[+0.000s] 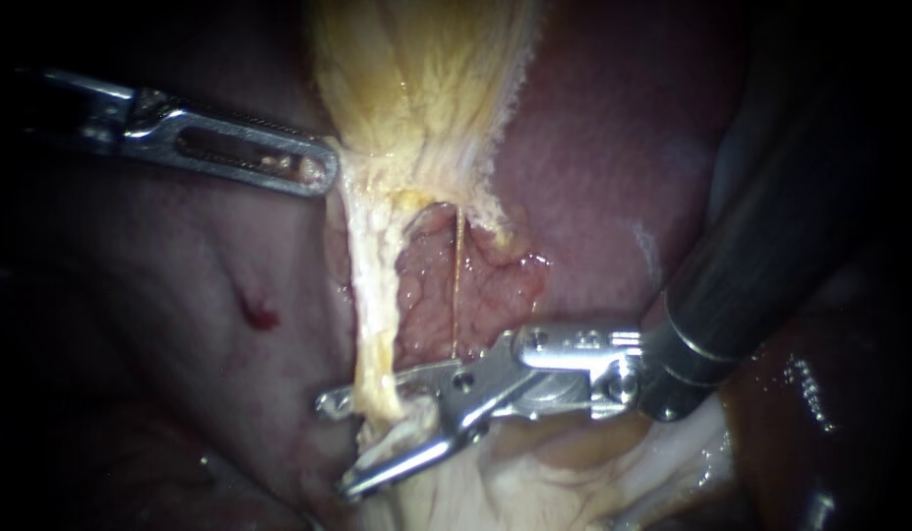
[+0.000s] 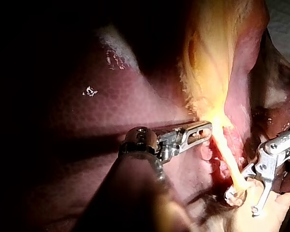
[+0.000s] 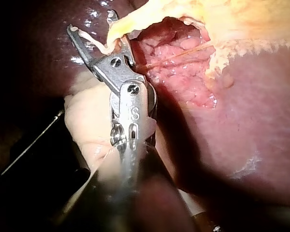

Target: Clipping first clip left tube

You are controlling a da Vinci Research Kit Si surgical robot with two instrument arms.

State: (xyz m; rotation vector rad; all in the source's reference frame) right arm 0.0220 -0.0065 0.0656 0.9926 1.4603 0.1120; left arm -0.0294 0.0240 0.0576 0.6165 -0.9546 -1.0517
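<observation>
Left tube runs as a thick pale strand from the neck of the gallbladder toward the near edge. It crosses a raw patch on the liver, and a thin thread hangs just to its right.

Our right instrument comes in from the right with its pincer apart. One half lies on the far side of the tube's lower end and the other on the near side, so the tube sits in the gap unsqueezed. The right wrist view shows the tube draped across that gap close to the tips. We cannot see whether a clip sits inside.

Our left instrument reaches in from the left. Its pincer looks clamped on the edge of the gallbladder at the top of the tube, with pale tissue showing in its window.

To clip well, we judge the tube should go deeper into the throat, with both tips showing clear past its left edge. The pincer should sit square across the tube, not slanted. The left hold should stay firm so the tube remains taut and off the liver. The thread and the pale folds nearby must stay out of the bite, and the squeeze should be slow and even.
</observation>
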